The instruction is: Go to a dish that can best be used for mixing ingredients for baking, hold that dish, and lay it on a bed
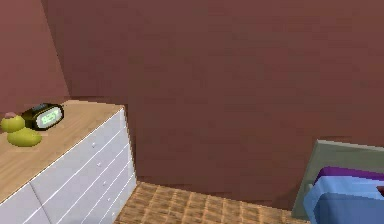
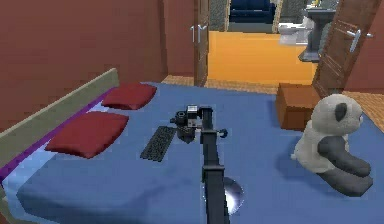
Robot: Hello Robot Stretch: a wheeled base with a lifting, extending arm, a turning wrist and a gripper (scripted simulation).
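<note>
A grey, shiny, rounded bowl (image 2: 233, 197) lies on the blue cover of the bed (image 2: 120, 185), close against the dark arm bar near the arm side view's bottom edge; the bar hides part of it. The gripper (image 2: 180, 122) is farther up, over the middle of the bed. A flat dark slab (image 2: 157, 143) lies on the cover right by the gripper's far end, so I cannot tell whether it holds anything. A corner of the same blue bed (image 1: 340, 200) with its grey-green headboard appears at the forward view's bottom right.
Two red pillows (image 2: 100, 128) lie by the headboard. A panda plush (image 2: 335, 140) sits on the bed's right, with a wooden box (image 2: 298, 105) beyond it. An open doorway (image 2: 255, 55) leads to an orange floor. A white dresser (image 1: 85, 175) carries a black clock (image 1: 45, 117) and a yellow-green toy duck.
</note>
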